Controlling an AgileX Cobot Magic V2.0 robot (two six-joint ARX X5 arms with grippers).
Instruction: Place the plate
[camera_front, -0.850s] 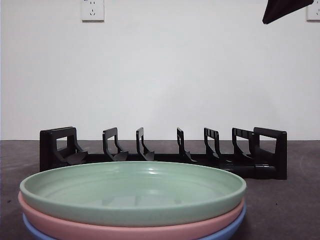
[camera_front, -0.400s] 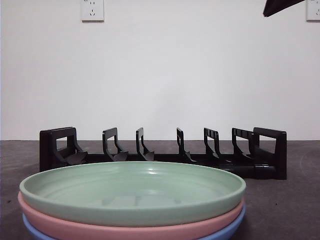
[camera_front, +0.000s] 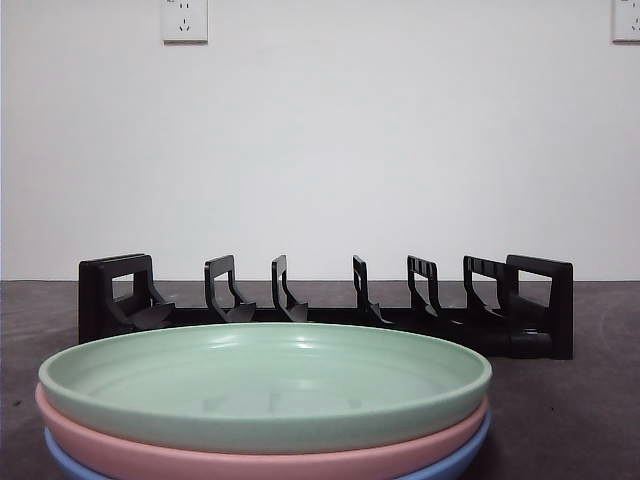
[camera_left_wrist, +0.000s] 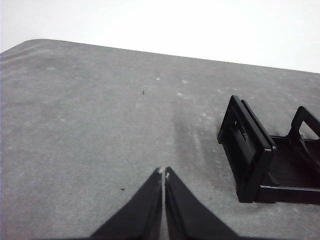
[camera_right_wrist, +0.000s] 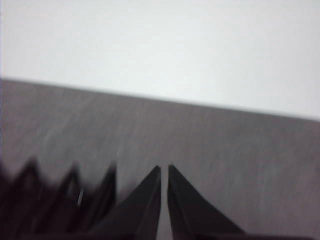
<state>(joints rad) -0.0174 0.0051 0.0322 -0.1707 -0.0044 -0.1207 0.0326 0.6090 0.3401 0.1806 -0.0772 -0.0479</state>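
— Plate (camera_front: 265, 385)? Green, topmost of three stacked at table's (camera_left_wrist: 75, 125) near edge, over pink (camera_front: 260, 455) and blue (camera_front: 470, 445).
— Rack (camera_front: 330, 305)? Black, behind stack, slots unfilled.
— Grippers? Left (camera_left_wrist: 163, 172) and right (camera_right_wrist: 164, 169) both pinched together, holding nothing.

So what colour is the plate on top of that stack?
Pale green plate, seen best in the front view.
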